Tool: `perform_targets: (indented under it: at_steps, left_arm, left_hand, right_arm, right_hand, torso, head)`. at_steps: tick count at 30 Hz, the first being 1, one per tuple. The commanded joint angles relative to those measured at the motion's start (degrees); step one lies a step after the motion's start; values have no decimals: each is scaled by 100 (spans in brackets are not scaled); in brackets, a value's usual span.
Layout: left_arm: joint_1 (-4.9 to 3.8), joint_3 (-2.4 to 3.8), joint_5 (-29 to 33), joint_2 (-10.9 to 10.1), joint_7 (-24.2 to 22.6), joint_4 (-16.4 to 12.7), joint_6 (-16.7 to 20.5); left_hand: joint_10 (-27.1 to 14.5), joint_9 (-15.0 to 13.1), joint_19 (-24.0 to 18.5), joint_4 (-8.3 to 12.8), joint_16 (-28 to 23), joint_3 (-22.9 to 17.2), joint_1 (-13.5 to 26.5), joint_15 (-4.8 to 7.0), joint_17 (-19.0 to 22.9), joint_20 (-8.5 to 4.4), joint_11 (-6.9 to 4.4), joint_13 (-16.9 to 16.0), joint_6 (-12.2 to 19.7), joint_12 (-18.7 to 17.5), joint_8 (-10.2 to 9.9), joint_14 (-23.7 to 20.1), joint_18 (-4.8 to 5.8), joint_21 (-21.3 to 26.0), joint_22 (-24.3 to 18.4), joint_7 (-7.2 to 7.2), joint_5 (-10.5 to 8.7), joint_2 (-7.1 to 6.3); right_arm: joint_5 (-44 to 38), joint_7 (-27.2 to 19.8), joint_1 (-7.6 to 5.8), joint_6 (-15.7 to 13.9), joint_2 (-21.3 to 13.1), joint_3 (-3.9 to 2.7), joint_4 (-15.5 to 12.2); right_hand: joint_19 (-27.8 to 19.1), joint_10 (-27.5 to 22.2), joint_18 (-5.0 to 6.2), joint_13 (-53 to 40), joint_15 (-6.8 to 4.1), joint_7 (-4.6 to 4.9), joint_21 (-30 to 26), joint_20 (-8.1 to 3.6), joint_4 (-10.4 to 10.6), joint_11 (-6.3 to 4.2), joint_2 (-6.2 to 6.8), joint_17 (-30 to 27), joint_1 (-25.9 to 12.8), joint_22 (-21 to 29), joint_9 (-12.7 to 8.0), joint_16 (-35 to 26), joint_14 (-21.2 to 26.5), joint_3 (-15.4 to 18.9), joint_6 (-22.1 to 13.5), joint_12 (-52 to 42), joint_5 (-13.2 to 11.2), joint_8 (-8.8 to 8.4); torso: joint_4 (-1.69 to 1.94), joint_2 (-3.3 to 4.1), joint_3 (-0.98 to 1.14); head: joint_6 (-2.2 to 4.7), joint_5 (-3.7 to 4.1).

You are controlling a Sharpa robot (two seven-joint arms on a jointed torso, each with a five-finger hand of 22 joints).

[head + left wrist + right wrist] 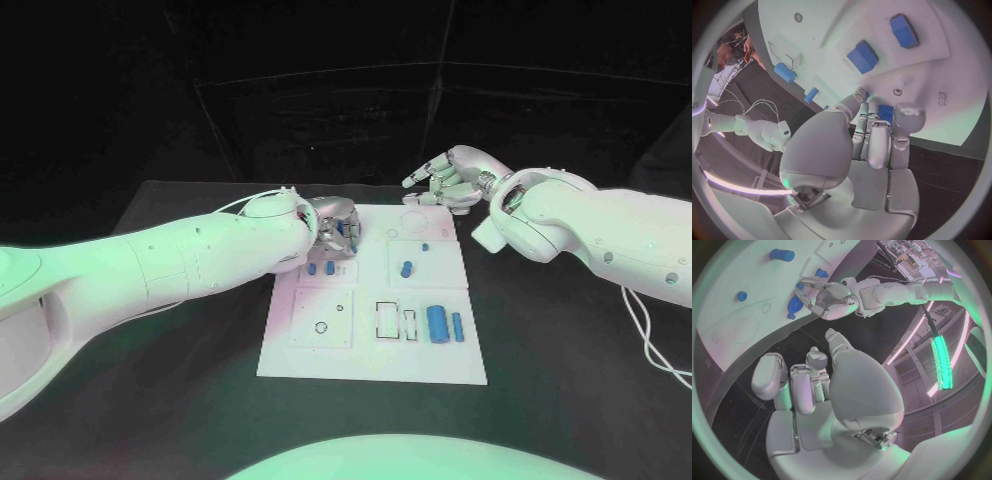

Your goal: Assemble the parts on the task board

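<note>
1. The task board lies flat in the middle of the black table, a white plate with outlined recesses.
2. The left hand sits over the board's corner at about 10 o'clock, fingers curled downward just above the board surface.
3. In the left wrist view, the left hand's fingertips close around a small blue part just above the white plate; the part is partly hidden, so its shape cannot be told.
4. The right hand hovers beyond the board's far edge at about 1 o'clock, over the dark table, fingers loosely bent and apart, holding nothing.
5. Two short blue parts lie side by side at 9 o'clock on the board, just below the left hand.
6. A single blue peg lies near the board's centre, with a tiny blue piece just beyond it toward 12 o'clock.
7. A larger blue cylinder and a slimmer blue bar lie parallel at about 4 o'clock, beside a rectangular recess.
8. A rounded outline with a small ring sits at 7 o'clock on the board.
</note>
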State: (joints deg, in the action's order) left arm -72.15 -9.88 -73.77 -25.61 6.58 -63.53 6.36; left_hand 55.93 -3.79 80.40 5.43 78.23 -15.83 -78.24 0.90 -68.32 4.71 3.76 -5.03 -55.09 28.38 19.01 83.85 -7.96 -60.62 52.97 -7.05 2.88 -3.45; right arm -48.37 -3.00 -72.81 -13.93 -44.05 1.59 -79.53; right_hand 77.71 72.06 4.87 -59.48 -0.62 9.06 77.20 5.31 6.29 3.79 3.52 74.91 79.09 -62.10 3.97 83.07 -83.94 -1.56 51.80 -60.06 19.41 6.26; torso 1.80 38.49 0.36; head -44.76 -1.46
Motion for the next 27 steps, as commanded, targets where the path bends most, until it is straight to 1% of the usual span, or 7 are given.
perform_targets:
  at_steps: [1, 7, 12, 17, 19, 21, 27]
  left_arm:
    - [-4, 3, -49, 17, 93, 25, -72]
    - [21, 2, -48, 68, 64, 61, -147]
    - [43, 1, -45, 87, 33, 54, -196]
    - [51, 1, -39, 84, 18, 43, -195]
    - [53, 1, -37, 81, 20, 42, -181]
    - [54, 1, -34, 77, 30, 45, -170]
    - [56, 0, -31, 79, 47, 36, -180]
  left_hand:
    - [48, 1, 10, 13, 33, -68, 20, 14, 9, -2, -4, 36, -57, -45, -41, 211, 88, -24, 13, -7, -3, 58]
    - [164, -4, 0, 30, 38, -215, 93, 24, 38, -3, -19, 109, -152, -146, -106, 210, 88, -53, 60, 11, -5, 50]
    - [191, -2, 1, 35, 32, -252, 133, 31, 62, -7, -26, 127, -172, -194, -140, 206, 91, -73, 89, 20, -2, 22]
    - [216, 3, -6, 44, 30, -288, 195, 31, 87, -10, -22, 140, -170, -271, -207, 204, 94, -85, 111, 17, 0, -35]
    - [209, 17, -11, 48, 26, -299, 224, 23, 103, -7, -9, 145, -103, -318, -277, 201, 95, -84, 115, -3, -2, -71]
    - [196, 27, -22, 51, 24, -305, 279, 5, 121, 4, 12, 148, 49, -395, -419, 199, 97, -77, 113, -39, -4, -136]
    - [118, 24, -47, 70, 20, -314, 340, -35, 163, 35, 64, 150, 261, -583, -662, 191, 93, -47, 94, -99, -4, -228]
  right_arm:
    - [-9, -49, -10, -25, -3, -3, -16]
    - [-10, -50, -11, -22, -2, -3, -20]
    - [-10, -51, -11, -17, 2, -3, -20]
    - [-10, -51, -11, -16, 1, -4, -21]
    - [-10, -51, -11, -16, 1, -4, -21]
    - [-10, -52, -11, -16, 2, -4, -20]
    - [-10, -53, -11, -15, 6, -4, -17]
  right_hand:
    - [-21, -28, 52, 4, -7, -2, -11, 3, 6, -2, -73, 366, -2, 4, -2, -22, -335, -4, -35, -18, 17, 36]
    - [-21, -28, 52, 4, -7, -2, -11, 3, 6, -2, -73, 366, -2, 4, -2, -22, -335, -4, -35, -18, 17, 36]
    - [-21, -28, 52, 4, -7, -2, -11, 3, 6, -2, -73, 366, -2, 4, -2, -22, -335, -4, -35, -18, 17, 36]
    - [-21, -28, 52, 4, -7, -2, -11, 3, 6, -2, -73, 366, -2, 4, -2, -22, -335, -4, -35, -18, 17, 36]
    - [-21, -28, 52, 4, -7, -2, -11, 3, 6, -2, -73, 366, -2, 4, -2, -22, -335, -4, -35, -18, 17, 36]
    - [-21, -28, 52, 4, -7, -2, -11, 3, 6, -2, -73, 366, -2, 4, -2, -22, -335, -4, -35, -18, 17, 36]
    - [-21, -28, 52, 4, -7, -2, -11, 3, 6, -2, -73, 366, -2, 4, -2, -22, -335, -4, -35, -18, 17, 36]
  torso:
    - [-4, 0, 6]
    - [-4, -1, 5]
    - [3, -1, 3]
    - [7, -5, 3]
    - [5, -4, 1]
    - [6, -3, 0]
    - [4, -4, 4]
  head:
    - [-6, -1]
    - [-12, 5]
    - [-17, 5]
    - [-16, 9]
    - [-14, 9]
    - [-13, 12]
    - [-13, 7]
